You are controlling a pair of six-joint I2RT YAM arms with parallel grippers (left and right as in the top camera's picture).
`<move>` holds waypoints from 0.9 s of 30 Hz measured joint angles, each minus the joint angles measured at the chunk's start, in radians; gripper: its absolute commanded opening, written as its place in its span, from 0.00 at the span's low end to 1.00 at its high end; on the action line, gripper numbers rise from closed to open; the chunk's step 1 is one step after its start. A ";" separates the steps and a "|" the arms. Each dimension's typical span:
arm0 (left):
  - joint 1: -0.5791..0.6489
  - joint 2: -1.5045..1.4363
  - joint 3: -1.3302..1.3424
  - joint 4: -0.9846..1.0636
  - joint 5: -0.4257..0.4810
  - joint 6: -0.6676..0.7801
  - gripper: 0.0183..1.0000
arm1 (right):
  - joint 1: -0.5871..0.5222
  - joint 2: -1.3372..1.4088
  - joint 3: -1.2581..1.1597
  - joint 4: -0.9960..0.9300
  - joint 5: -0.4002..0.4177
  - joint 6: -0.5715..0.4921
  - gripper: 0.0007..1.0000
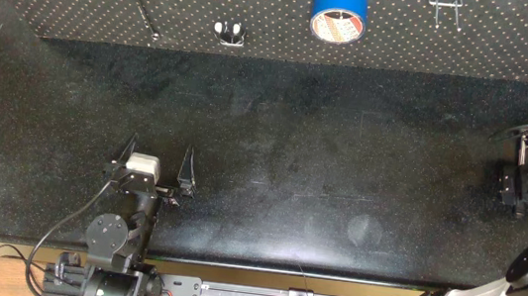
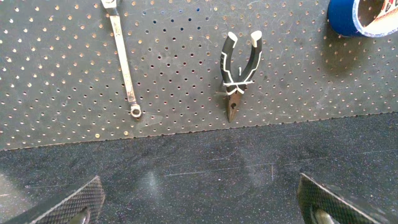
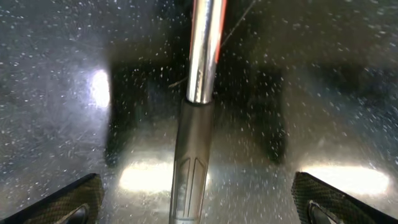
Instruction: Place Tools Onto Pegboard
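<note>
Our right gripper (image 3: 196, 179), fingers spread, hangs above a steel-shafted tool (image 3: 202, 56); our left gripper (image 1: 160, 151), likewise spread, faces the hung pliers (image 2: 232, 93).

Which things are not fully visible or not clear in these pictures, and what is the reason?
Metal-shafted tool: right wrist view, both ends cut off by the picture's edges, so its kind is unclear.
Blue tape roll: left wrist view, cut off at the corner.
Wrench: left wrist view, upper end cut off by the edge.
Pliers: top view, too small for detail.
</note>
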 measured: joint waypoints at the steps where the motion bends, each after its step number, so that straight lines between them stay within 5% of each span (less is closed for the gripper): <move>1: 0.000 0.000 0.000 0.000 0.000 0.000 1.00 | 0.003 0.002 0.000 0.011 0.000 -0.007 0.99; 7: 0.000 0.000 0.000 0.000 0.000 0.000 1.00 | 0.051 0.024 0.000 0.034 0.000 -0.032 0.99; 8: 0.000 0.000 0.000 0.000 0.000 0.000 1.00 | 0.051 0.027 0.000 0.034 -0.004 -0.032 0.91; 11: 0.000 0.000 0.000 0.000 0.000 0.000 1.00 | 0.051 0.032 0.004 0.032 -0.008 -0.039 0.38; 13: 0.000 0.000 0.000 0.000 0.000 0.000 1.00 | 0.050 0.037 0.010 0.033 -0.007 -0.042 0.29; 15: 0.000 0.000 0.000 0.000 0.000 0.000 1.00 | 0.050 0.040 0.014 0.028 0.000 -0.043 0.08; 25: 0.000 0.000 0.000 0.000 0.000 0.000 1.00 | 0.049 0.034 0.014 0.046 0.013 0.083 0.07; 27: 0.000 0.000 0.000 0.000 0.000 0.000 1.00 | 0.052 -0.009 -0.006 0.070 -0.051 0.153 0.07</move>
